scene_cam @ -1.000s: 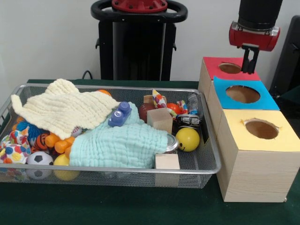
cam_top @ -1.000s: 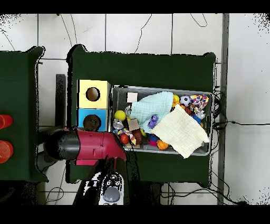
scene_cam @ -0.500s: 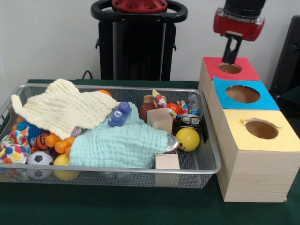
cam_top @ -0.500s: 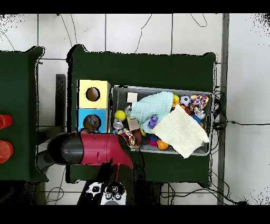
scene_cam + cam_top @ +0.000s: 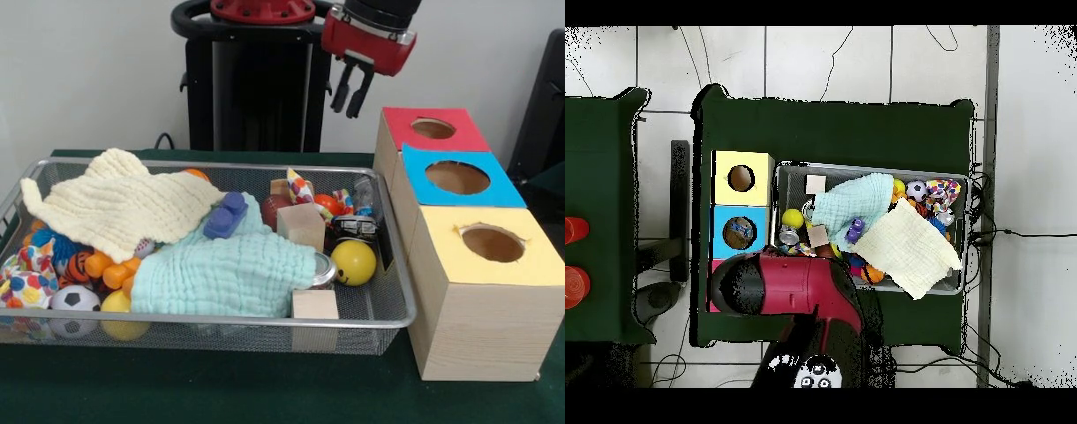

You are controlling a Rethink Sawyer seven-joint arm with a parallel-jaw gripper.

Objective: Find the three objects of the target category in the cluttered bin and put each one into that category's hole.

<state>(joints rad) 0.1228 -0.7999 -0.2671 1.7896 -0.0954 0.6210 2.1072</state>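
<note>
Green table [image 5: 221, 397] has bare strips at its near edge and round the mesh bin [image 5: 388, 309]. Bin is packed to its rim: two cloths, two wooden cubes, yellow ball [image 5: 353, 261]. Three hole boxes beside it, yellow [image 5: 477, 291] nearest, then blue, red. No readable labels. Gripper [image 5: 349, 90] hangs empty, fingers apart, above bin's far rim.

The red and black arm comes down from above, its wrist tilted. The tool [image 5: 350, 91] hangs in the air, its two dark fingers slightly parted and empty.

Even, bright indoor light; soft shadows; front view slightly soft, no glare
</note>
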